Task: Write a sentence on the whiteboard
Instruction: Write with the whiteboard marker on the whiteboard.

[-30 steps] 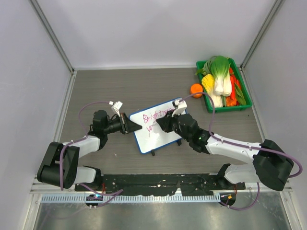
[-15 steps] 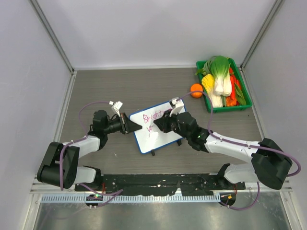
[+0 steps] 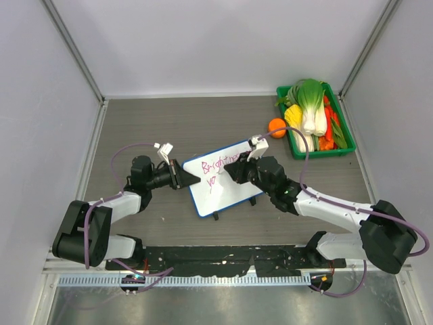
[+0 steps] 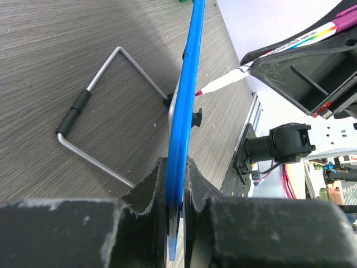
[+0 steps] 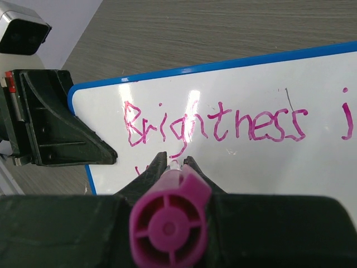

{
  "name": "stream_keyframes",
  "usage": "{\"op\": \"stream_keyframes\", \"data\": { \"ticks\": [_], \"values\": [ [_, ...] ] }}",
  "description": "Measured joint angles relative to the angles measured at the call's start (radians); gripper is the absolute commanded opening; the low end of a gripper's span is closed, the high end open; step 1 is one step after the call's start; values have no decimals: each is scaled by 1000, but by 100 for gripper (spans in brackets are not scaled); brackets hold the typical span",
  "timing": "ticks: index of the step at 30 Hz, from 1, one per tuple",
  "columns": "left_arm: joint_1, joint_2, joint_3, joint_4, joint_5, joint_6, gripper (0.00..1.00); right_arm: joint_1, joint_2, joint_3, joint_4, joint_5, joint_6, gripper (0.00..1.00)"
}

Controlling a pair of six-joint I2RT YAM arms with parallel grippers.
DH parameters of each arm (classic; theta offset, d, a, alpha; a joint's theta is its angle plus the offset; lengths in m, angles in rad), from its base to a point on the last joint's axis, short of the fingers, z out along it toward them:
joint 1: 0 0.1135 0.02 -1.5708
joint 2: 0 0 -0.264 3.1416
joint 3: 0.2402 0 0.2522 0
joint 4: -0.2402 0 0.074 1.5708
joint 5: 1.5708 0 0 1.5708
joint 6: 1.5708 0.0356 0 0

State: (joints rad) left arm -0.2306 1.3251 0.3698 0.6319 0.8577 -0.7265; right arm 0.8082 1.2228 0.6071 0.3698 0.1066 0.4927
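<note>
Mid-frame, the left hand clamps the left edge of the single whiteboard, propped on the desk with its long axis running to upper right; the right hand, facing the writing side, grips the one pink marker, tip just under the sentence, first of two lines.

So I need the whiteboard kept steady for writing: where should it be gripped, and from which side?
Its thin blue frame on the left edge, approached from the left: the whiteboard stands tilted on its wire stand, that edge is thin enough to pinch, and the written face stays free. The left hand grips there.
</note>
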Motion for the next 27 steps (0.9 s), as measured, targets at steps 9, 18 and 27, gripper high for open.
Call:
{"op": "stream_keyframes", "data": {
  "ticks": [9, 18, 27],
  "values": [
    [0, 2, 0, 0, 0, -2, 0, -3, 22, -7, 23, -9, 8, 1],
    [0, 3, 0, 0, 0, -2, 0, -3, 21, -31, 57, -23, 14, 1],
    [0, 3, 0, -1, 0, -3, 0, -3, 26, -35, 69, -24, 16, 1]
  ]
}}
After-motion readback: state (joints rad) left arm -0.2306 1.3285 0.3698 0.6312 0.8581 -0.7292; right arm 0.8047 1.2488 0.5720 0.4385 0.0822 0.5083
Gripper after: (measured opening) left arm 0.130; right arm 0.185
